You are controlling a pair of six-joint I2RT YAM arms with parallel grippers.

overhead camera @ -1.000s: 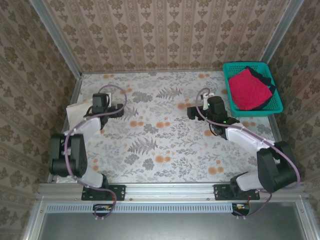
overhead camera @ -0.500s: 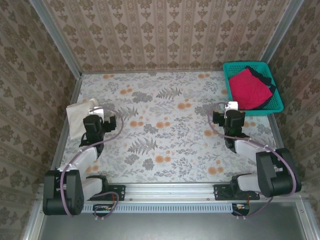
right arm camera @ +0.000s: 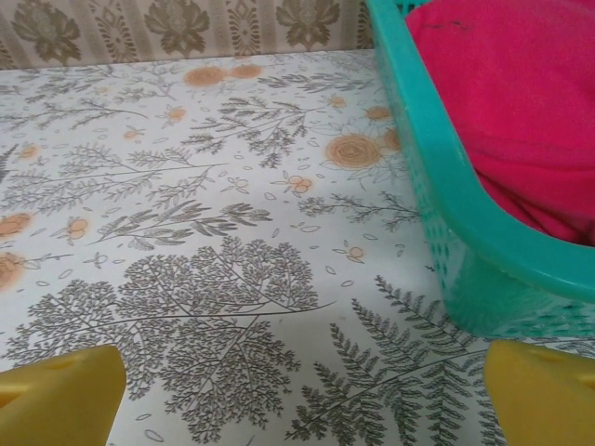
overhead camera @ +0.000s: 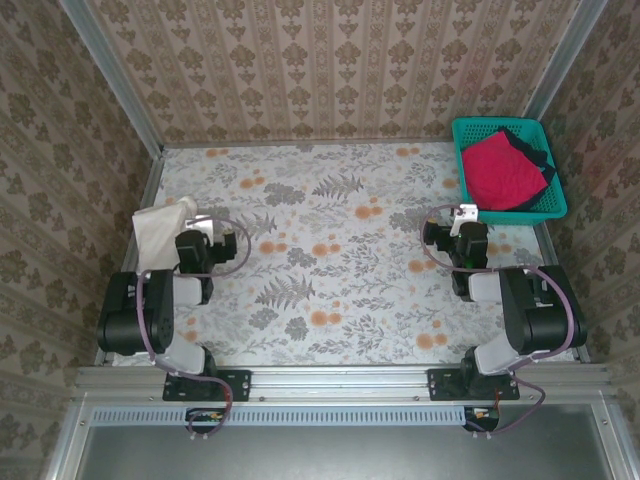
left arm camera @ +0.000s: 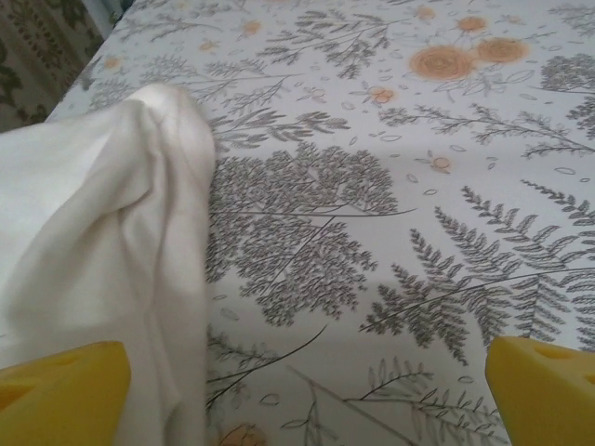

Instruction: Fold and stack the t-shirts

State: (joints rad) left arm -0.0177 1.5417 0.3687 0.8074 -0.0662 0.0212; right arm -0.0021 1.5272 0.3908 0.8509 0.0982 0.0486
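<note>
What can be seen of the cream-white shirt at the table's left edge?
The cream-white shirt is soft, plain-looking cloth, folded into a rough rectangle with a rounded, creased far corner. It lies on the floral table at its left edge. The open left hand hovers by its right side; contact cannot be told.

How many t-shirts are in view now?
3: cream-white one at the table's left edge, red one in the teal basket, dark one under it. More may be hidden.
</note>
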